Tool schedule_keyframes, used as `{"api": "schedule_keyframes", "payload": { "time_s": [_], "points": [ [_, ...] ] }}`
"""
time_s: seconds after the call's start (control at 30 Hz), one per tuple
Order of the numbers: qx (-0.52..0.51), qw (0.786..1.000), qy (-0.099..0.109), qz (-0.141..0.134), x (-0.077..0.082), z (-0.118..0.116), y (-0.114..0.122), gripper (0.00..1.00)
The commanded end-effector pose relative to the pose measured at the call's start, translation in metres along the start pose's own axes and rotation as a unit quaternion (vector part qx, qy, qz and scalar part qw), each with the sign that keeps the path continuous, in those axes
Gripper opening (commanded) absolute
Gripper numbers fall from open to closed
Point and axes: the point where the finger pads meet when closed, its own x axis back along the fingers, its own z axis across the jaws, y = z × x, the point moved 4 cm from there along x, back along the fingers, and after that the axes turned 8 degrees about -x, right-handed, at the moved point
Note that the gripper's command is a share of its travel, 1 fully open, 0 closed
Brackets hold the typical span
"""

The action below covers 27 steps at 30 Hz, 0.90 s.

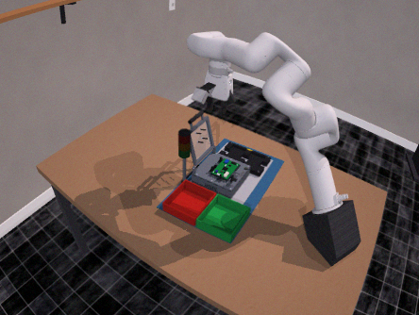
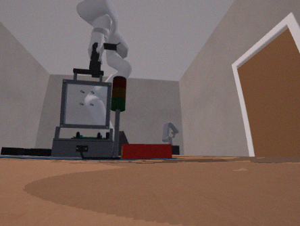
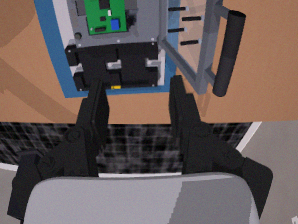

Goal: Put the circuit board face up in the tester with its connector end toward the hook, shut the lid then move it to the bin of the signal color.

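So, going left to right: dark unlit signal tower on a grey pole [image 1: 184, 143], then upright transparent grey-framed tester lid [image 1: 202, 137] with its black bar handle [image 3: 229, 52], then grey tester base [image 1: 238, 181] with the green circuit board [image 1: 224, 170] already lying face up on the plate. Further right, empty-looking black tray [image 1: 247, 157]. Red bin [image 1: 187, 201] and green bin [image 1: 223, 217] out front.

Looks thin, stiff and light, probably a bit fragile around the components, so best pinched by the long bare edges later on. Pins through the holes? Can't really tell at this size.

Hanging high above the lid's handle, wrist pointed down, white arm folded back over the tray: black two-finger gripper [image 3: 139, 106], half open, holding nothing. Seems set to press the lid down.
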Motion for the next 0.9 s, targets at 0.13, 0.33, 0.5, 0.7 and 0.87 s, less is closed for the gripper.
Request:
{"api": "schedule_keyframes", "payload": {
  "time_s": [0.13,0.33,0.5,0.7,0.87],
  "points": [
    [0.000,1.000,-0.002,-0.002,0.001,0.059,-0.009,0.51],
    [0.000,1.000,-0.002,-0.002,0.001,0.083,-0.013,0.51],
    [0.000,1.000,-0.002,-0.002,0.001,0.086,-0.013,0.51],
    [0.000,1.000,-0.002,-0.002,0.000,0.087,-0.013,0.51],
    [0.000,1.000,-0.002,-0.002,-0.003,0.087,-0.013,0.51]
  ]
}}
